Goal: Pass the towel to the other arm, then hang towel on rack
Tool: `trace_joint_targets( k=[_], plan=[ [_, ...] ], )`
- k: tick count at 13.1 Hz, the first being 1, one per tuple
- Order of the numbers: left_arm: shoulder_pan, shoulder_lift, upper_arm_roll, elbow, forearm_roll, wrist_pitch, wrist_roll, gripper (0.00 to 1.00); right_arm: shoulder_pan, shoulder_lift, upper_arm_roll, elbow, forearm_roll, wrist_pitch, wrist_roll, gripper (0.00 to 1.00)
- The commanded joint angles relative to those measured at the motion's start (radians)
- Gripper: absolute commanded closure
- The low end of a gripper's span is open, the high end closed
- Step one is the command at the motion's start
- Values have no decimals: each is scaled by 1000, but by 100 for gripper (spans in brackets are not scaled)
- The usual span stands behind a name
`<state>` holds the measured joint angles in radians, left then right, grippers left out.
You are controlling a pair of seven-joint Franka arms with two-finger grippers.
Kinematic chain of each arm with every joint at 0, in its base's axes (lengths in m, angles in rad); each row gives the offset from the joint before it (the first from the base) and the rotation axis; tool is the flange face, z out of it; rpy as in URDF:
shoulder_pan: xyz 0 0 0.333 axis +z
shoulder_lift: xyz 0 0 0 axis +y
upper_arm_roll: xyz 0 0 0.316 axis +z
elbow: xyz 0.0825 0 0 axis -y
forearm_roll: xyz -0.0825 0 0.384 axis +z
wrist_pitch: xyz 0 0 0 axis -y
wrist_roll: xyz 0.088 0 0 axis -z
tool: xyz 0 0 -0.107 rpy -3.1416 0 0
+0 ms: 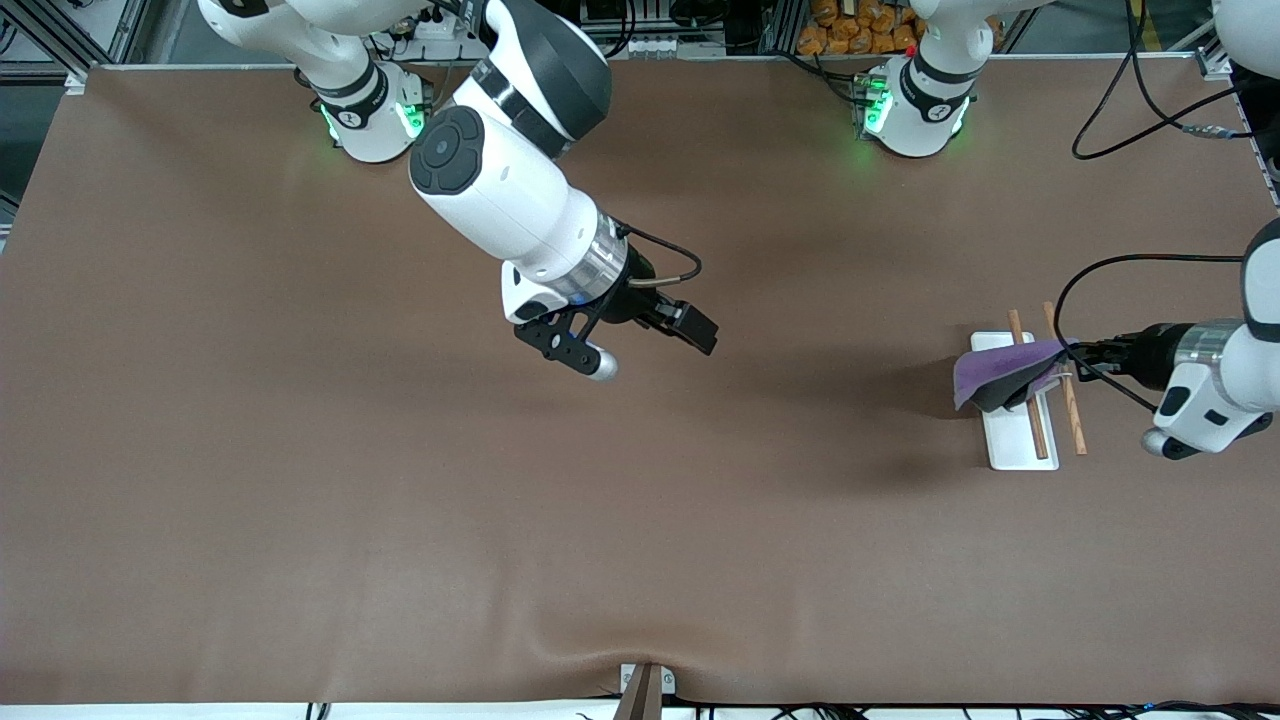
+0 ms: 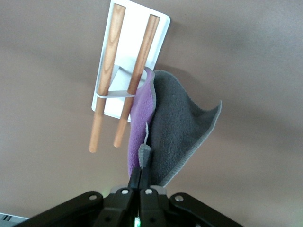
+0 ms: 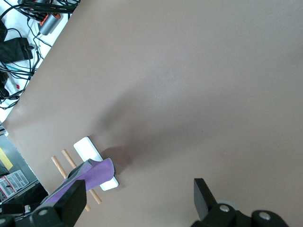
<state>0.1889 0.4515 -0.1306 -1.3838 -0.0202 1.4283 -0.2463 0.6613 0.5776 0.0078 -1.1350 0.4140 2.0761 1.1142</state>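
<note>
My left gripper (image 2: 140, 176), clenched on one corner of the towel (image 1: 1003, 373), held it draped over the rack (image 1: 1020, 443) and its two wooden rods. The light, floppy cloth, fuzzy lilac over grey, seemed best pinched at an edge. My right gripper (image 1: 640, 345) waited spread wide over mid-table.

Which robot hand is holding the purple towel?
The left gripper, shut on the towel over the rack at the left arm's end. The right gripper hangs open and empty over the table's middle.
</note>
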Motion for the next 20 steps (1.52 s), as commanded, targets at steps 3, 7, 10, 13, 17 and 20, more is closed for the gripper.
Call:
trace_joint_targets(
  k=[3, 7, 10, 13, 17, 20],
  plan=[
    [49, -19, -7, 0, 23, -11, 94, 100, -51, -57, 11, -11, -11, -97, -16, 0],
    [86, -30, -7, 0, 22, -9, 153, 100, -101, -90, 9, -11, -11, -215, -97, 0],
    [115, -27, -7, 0, 23, -8, 185, 100, -133, -114, 9, -12, -27, -296, -97, 0],
    [158, -19, -7, 0, 23, 1, 234, 100, -137, -143, 9, -15, -177, -413, -91, 0],
    [179, -7, -7, 0, 23, 12, 263, 100, -146, -171, 9, -22, -281, -525, -93, 0],
    [196, 9, -7, 0, 22, 14, 268, 100, -161, -205, 9, -63, -320, -533, -100, 0]
  ],
)
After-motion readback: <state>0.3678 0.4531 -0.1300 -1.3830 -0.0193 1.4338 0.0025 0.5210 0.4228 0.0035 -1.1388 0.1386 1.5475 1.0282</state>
